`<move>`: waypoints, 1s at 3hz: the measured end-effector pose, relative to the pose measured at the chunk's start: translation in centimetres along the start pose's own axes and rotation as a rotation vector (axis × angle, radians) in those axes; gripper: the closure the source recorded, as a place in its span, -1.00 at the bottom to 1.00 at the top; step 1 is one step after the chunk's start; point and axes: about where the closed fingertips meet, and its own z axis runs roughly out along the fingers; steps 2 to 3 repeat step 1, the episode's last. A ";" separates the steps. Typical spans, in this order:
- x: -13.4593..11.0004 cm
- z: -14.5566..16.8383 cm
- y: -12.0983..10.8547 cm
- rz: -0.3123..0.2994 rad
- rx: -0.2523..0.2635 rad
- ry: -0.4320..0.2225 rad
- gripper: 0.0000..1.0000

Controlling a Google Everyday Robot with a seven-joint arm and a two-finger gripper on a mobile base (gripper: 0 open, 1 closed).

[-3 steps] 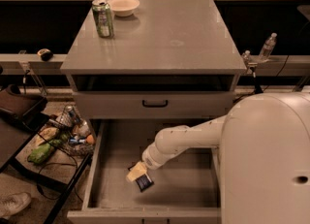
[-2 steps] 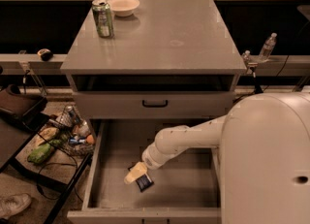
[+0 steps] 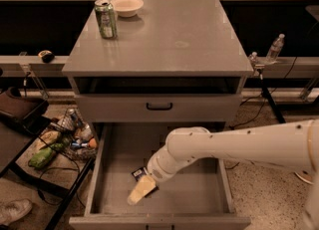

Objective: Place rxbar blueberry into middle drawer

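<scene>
The middle drawer (image 3: 199, 189) is pulled out at the bottom of the grey cabinet, its flat floor showing. My white arm reaches into it from the right. My gripper (image 3: 136, 195) points down and left, low over the drawer floor near its front left. The rxbar blueberry (image 3: 139, 173), a small dark blue bar, sits right at the gripper's upper edge on or just above the floor, partly hidden by it. I cannot tell whether the bar is held.
A closed drawer front with a black loop handle (image 3: 159, 106) is above the open drawer. A green can (image 3: 106, 19) and a white bowl (image 3: 126, 6) stand on the cabinet top. A wire basket of clutter (image 3: 75, 134) sits left of the drawer. A water bottle (image 3: 275, 49) stands at the right.
The gripper has shifted toward the drawer's front. The blue bar, which showed below the gripper tip before, has not moved; the gripper now covers its middle.
</scene>
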 end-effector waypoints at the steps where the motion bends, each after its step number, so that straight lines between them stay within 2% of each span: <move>1: 1.0 -7.5 3.9 0.005 0.008 -0.026 -1.00; 3: 1.0 -7.5 3.9 0.005 0.008 -0.026 -1.00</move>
